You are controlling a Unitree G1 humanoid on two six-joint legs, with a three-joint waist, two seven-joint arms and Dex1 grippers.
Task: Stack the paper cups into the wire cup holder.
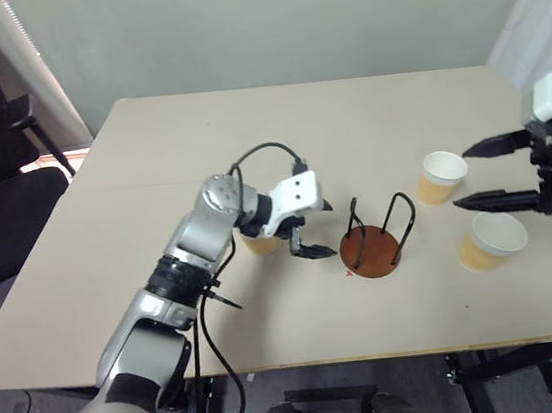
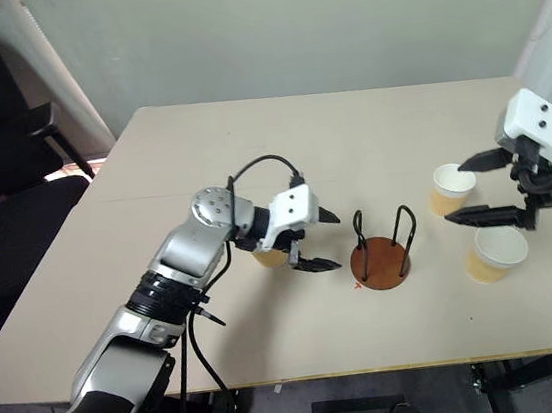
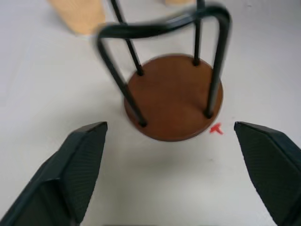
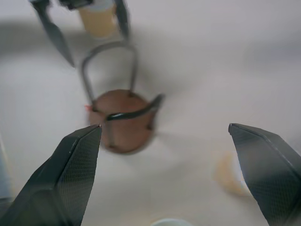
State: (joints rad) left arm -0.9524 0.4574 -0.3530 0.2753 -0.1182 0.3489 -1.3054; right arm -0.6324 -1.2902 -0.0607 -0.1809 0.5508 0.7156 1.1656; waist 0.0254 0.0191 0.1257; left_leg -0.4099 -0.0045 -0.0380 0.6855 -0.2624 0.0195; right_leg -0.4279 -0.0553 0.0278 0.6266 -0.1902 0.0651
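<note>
OK, I'm seeing the wire cup holder point(image 1: 372, 247) standing upright near the middle of the beige table point(image 1: 152, 181), nothing inside it, with a small red mark point(image 3: 216, 129) on the tabletop right at the edge of its base. The left gripper point(image 1: 317, 230) is hovering just to the holder's left, fingers spread wide and gripping nothing; in the left wrist view both pads are framing the holder's brown disc. One paper cup point(image 1: 258, 242) is sitting upright on the table just behind that gripper, partly hidden by the wrist. The right gripper point(image 1: 489, 174) is hanging over the right side of the table, jaws also wide apart and empty. Two more paper cups are standing upright there: the farther cup point(image 1: 441, 176) near the upper fingertip, the nearer cup point(image 1: 491, 240) just below the lower finger.
</note>
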